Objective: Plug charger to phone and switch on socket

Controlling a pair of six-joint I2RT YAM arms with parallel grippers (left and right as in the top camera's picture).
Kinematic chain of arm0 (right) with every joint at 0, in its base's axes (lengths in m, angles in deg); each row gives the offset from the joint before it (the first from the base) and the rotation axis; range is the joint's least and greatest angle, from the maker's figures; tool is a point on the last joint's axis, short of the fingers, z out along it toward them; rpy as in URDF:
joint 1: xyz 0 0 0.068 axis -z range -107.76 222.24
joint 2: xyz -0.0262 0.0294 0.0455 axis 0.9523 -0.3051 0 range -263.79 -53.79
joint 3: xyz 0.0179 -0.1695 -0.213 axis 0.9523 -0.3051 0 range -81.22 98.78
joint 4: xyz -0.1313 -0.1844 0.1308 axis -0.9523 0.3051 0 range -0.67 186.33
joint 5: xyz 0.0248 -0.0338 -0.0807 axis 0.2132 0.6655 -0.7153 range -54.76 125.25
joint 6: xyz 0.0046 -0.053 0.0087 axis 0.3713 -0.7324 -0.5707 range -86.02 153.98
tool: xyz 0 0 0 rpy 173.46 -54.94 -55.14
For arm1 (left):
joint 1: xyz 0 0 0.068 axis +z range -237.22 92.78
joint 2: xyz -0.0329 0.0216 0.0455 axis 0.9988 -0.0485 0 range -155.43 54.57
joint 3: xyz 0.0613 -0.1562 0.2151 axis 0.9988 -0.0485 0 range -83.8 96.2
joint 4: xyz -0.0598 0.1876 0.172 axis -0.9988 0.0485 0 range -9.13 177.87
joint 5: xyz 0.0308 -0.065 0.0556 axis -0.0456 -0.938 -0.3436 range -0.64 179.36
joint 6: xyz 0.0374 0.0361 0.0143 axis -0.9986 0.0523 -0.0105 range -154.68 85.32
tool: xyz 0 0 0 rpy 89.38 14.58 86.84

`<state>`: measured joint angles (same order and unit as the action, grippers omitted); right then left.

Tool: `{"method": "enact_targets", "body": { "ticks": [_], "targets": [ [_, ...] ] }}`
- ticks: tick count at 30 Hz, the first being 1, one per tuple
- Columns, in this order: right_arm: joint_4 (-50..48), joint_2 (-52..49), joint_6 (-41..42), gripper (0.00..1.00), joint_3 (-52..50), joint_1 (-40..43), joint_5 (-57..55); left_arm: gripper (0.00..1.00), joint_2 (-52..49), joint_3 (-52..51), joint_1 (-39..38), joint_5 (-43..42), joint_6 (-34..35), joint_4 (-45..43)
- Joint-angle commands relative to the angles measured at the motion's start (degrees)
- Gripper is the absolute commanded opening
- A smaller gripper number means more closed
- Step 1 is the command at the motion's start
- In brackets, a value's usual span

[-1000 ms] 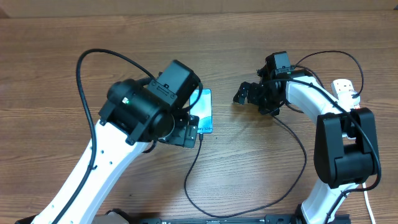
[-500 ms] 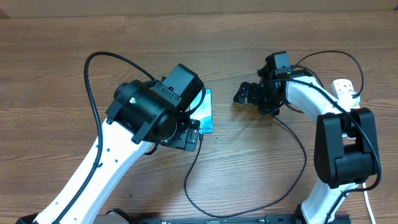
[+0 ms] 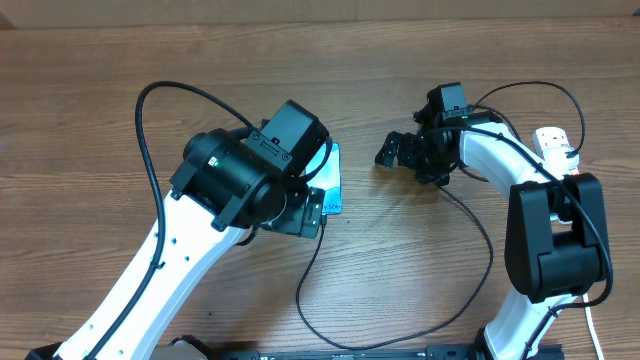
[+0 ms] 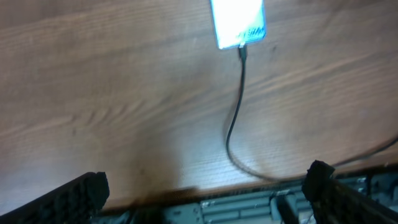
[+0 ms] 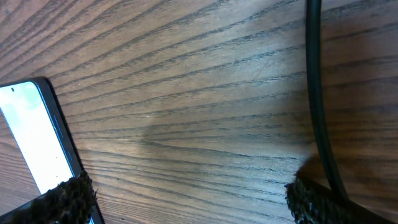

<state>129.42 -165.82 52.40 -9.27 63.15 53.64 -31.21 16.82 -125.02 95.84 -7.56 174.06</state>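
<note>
- The left gripper (image 4: 205, 177) is hovering above the phone (image 3: 333, 172), its jaws standing wide apart and gripping nothing.
- The phone is lying flat on the wooden counter (image 3: 80, 120) near the middle, screen up and glowing, partly hidden under the left wrist in the overhead view.
- The charger (image 4: 231, 124) is running from the phone's near short edge toward the near side of the counter, then looping off to the right.
- Its plug tip (image 4: 242, 51) is meeting that edge and appears to be seated, though glare and blur are leaving this unsure.
- The right gripper (image 5: 186, 194) is waiting low over bare wood just right of the phone, jaws also fully apart and empty.
- The socket (image 3: 553, 142) is sitting at the far right, mostly behind the right arm, with only its white end and red marks showing.
- The plugging step is looking finished; the switching step is coming up.
- That move is likely calling for the right arm to turn back toward the socket and press a fingertip squarely on its switch.
</note>
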Motion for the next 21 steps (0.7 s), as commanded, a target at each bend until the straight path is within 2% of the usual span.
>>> {"method": "enact_targets", "body": {
  "ticks": [1,5,10,16,21],
  "targets": [
    [0.0,-2.5,-0.5,1.0,-1.7,0.3,-3.4,1.0,0.1,-1.4,-0.1,2.4,1.2,-4.0],
    [0.0,-2.5,-0.5,1.0,-1.7,0.3,-3.4,1.0,0.5,-4.0,0.0,3.1,0.6,-13.1],
    [0.0,-2.5,-0.5,1.0,-1.7,0.3,-3.4,1.0,1.8,-11.4,0.0,2.9,-4.4,-26.5],
    [0.0,-2.5,-0.5,1.0,-1.7,0.3,-3.4,1.0,5.9,-25.0,0.0,2.9,-7.9,-43.6],
    [0.0,-2.5,-0.5,1.0,-1.7,0.3,-3.4,1.0,11.1,-39.5,1.2,2.3,-7.8,-60.7]
  ]
}}
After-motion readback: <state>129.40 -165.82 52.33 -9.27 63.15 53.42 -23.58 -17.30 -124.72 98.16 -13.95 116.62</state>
